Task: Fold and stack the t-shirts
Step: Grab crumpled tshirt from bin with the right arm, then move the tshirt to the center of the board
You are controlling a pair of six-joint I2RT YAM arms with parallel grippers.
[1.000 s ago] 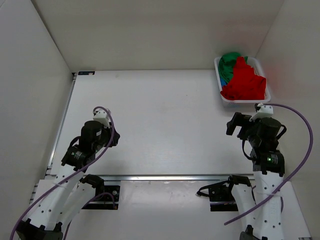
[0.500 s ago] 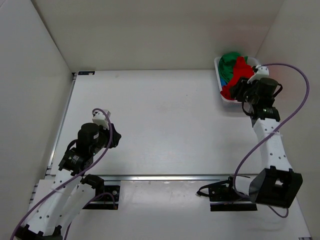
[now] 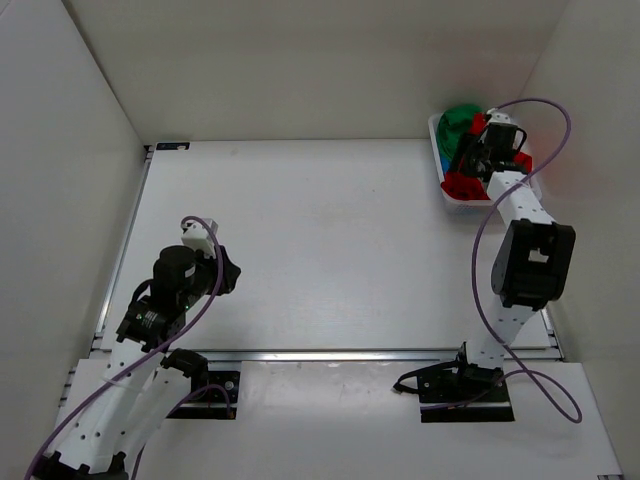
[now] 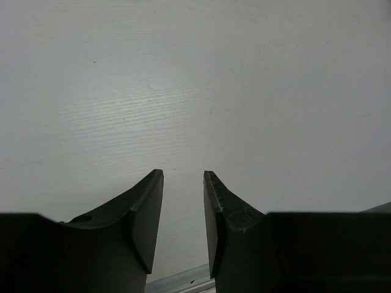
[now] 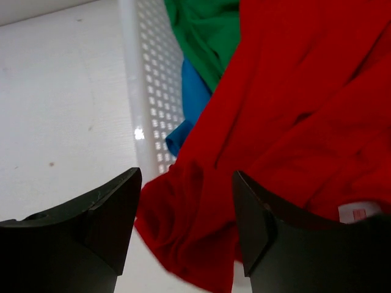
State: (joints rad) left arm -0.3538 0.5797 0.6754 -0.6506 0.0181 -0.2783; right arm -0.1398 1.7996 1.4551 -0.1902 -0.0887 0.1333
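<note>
The red t-shirt [image 3: 462, 183] lies crumpled on top in the white basket [image 3: 437, 150] at the far right, spilling over its near rim. The green t-shirt [image 3: 458, 120] sits behind it, and a strip of the blue t-shirt [image 5: 192, 91] shows between them. In the right wrist view the red shirt [image 5: 293, 122] fills the frame over the perforated basket wall [image 5: 153, 91], with the green shirt [image 5: 208, 30] above. My right gripper [image 5: 186, 201] is open, its fingers straddling a fold of the red shirt. My left gripper [image 4: 183, 201] is open over bare table at the near left.
White walls close in the table on the left, back and right. The basket stands in the far right corner against the walls. A metal rail [image 3: 330, 354] runs along the table's near edge.
My right arm has stretched from the near right out to the basket and now hangs over the red shirt. The left arm has shifted slightly.
</note>
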